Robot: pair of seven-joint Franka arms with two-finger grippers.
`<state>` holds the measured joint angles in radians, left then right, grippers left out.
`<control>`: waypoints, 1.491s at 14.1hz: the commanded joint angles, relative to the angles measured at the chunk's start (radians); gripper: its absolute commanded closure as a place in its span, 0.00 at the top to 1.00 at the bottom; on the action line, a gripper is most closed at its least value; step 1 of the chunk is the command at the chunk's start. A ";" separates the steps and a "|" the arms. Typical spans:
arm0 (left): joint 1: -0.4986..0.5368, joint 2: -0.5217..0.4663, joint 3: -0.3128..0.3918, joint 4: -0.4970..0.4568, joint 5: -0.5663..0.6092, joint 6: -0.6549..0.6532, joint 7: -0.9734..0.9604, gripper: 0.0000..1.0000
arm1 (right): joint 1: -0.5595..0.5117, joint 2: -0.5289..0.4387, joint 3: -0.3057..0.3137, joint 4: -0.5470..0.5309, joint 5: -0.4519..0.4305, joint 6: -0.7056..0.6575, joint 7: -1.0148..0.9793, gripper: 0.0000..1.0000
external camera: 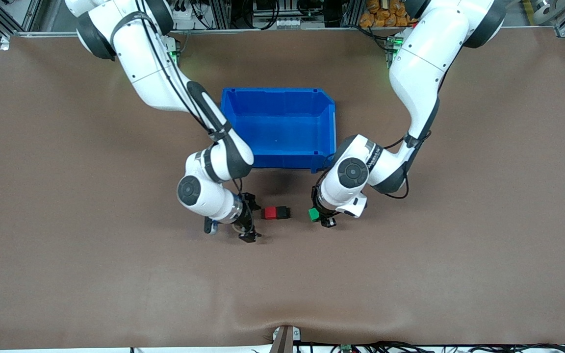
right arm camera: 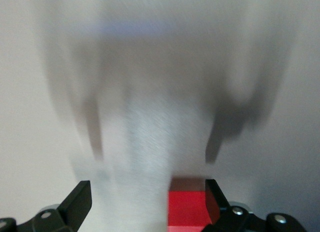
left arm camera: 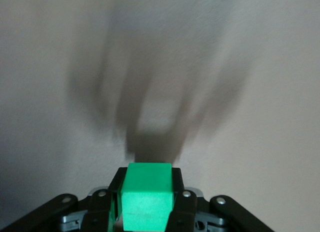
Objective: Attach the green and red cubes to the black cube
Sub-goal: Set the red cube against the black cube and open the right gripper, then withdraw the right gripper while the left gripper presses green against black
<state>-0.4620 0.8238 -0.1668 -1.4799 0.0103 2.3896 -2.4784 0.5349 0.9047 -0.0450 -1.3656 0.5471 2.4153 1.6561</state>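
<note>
Red cube point(external camera: 269, 212) already joins black cube point(external camera: 282, 212); right gripper point(external camera: 249, 220) is spread, left gripper point(external camera: 321, 216) pinches green cube point(external camera: 314, 214), unattached.

We see the red cube point(external camera: 268, 212) and the black cube point(external camera: 282, 212) lying side by side on the table, touching face to face, nearer to the front camera than the blue bin; the red one sits toward the right arm's end, the black one toward the left arm's end. The green cube point(external camera: 314, 214), bright and plain, equal in size, sits clamped between the fingers of the left gripper point(external camera: 322, 217), apart from the black cube's free face.
</note>
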 commanded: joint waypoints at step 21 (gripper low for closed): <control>-0.099 0.060 0.016 0.036 0.042 0.098 0.096 0.00 | -0.490 -0.421 -0.211 0.257 -0.200 -0.930 -1.167 1.00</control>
<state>-0.5518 0.8630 -0.1624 -1.4736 0.0349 2.4728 -2.3904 0.0664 0.5712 -0.2832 -1.0810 0.3642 1.5480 0.4967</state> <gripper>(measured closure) 0.604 0.000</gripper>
